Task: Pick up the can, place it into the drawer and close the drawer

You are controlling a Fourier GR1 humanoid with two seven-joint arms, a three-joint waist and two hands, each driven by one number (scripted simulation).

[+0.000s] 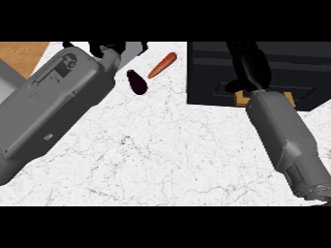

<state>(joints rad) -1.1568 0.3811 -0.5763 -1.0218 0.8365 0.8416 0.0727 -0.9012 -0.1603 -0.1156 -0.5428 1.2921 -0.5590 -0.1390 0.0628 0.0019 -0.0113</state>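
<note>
No can shows anywhere in the head view. The dark drawer unit [318, 68] fills the upper right of the counter. A tan strip [238, 98] on its front panel peeks out on both sides of my right wrist. My right hand [248, 68] lies stretched over the top of the unit, fingers straight and pointing away from me, holding nothing that I can see. My left hand [114, 49] is at the top edge of the view, left of centre, fingers relaxed and empty, at the end of the big left forearm.
An orange carrot [162, 65] and a dark purple eggplant [136, 81] lie on the white marble counter [161, 155] between my two hands. Wood floor [15, 53] shows past the counter's far left corner.
</note>
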